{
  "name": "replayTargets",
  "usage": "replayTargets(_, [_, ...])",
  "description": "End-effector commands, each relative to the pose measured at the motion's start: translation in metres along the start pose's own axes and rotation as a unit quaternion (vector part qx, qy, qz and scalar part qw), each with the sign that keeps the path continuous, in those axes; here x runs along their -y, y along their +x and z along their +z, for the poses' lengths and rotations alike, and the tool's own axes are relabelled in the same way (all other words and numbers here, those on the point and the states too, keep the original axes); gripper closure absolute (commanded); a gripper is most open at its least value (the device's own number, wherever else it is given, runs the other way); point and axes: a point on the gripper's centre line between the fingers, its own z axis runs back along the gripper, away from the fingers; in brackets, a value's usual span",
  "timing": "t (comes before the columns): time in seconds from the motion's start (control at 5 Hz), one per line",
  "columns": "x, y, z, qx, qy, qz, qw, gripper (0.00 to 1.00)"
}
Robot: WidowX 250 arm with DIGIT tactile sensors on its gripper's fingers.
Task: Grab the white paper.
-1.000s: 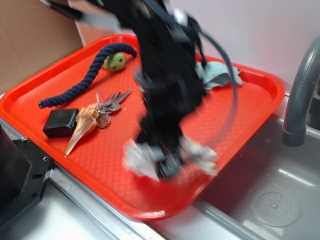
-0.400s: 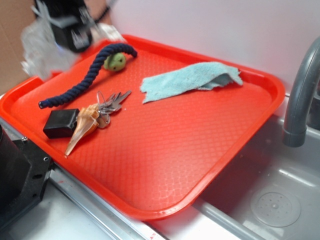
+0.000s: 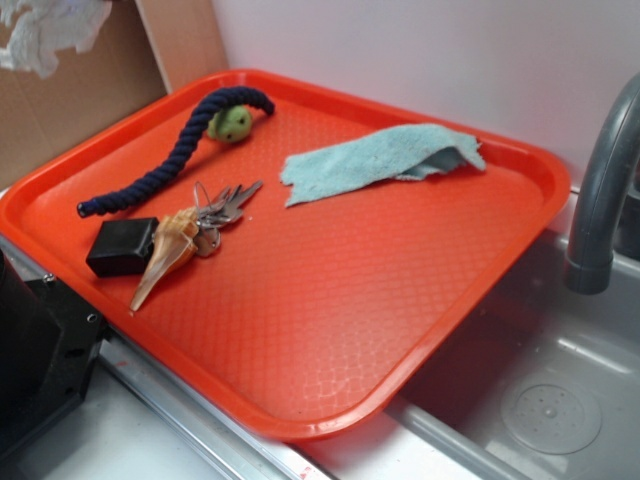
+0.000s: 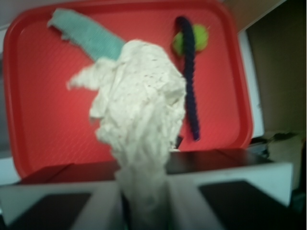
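The white paper (image 4: 139, 110) is a crumpled, wrinkled wad that hangs from my gripper (image 4: 142, 201), whose jaws are shut on its lower end in the wrist view. It dangles high above the red tray (image 4: 38, 120). In the exterior view only a scrap of the white paper (image 3: 50, 30) shows at the top left corner, in front of the cardboard; the gripper itself is out of that frame.
On the red tray (image 3: 330, 330) lie a light blue-green cloth (image 3: 375, 160), a dark blue rope (image 3: 175, 150) with a green ball (image 3: 232, 123), keys (image 3: 222, 208), a shell (image 3: 165, 250) and a black box (image 3: 122, 246). A sink (image 3: 530, 380) and grey faucet (image 3: 600, 190) stand at the right.
The arm has lifted the white paper off the tray's front area, carried it up and to the far left, and left the exterior view except for a scrap of paper.
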Motion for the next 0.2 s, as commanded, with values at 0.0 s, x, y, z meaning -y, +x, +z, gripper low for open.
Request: replayTargets(0.0, [0.0016,0.0100,0.0009,0.030,0.013,0.001,0.999,1.00])
